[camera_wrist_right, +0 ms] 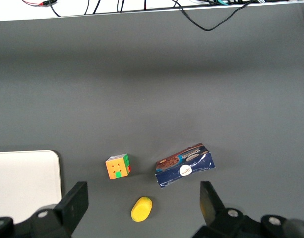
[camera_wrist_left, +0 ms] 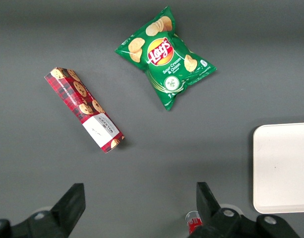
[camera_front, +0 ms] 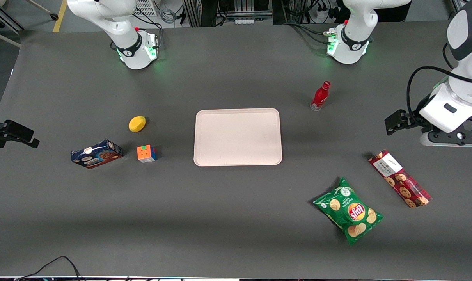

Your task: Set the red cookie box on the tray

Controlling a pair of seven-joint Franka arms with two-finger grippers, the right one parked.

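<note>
The red cookie box (camera_front: 400, 178), a long tartan carton with a white label end, lies flat on the grey table toward the working arm's end. It shows whole in the left wrist view (camera_wrist_left: 85, 109), lying at a slant. The pale pink tray (camera_front: 238, 136) sits mid-table with nothing on it; one edge of the tray (camera_wrist_left: 283, 168) shows at the wrist. My gripper (camera_wrist_left: 140, 191) hangs high above the table, farther from the front camera than the box. It is open, fingers wide apart, with bare table between them.
A green chips bag (camera_front: 349, 210) lies beside the box, nearer the front camera. A red bottle (camera_front: 320, 96) stands between the tray and the arm bases. Toward the parked arm's end are a blue cookie box (camera_front: 96, 153), a puzzle cube (camera_front: 146, 153) and a yellow lemon (camera_front: 137, 123).
</note>
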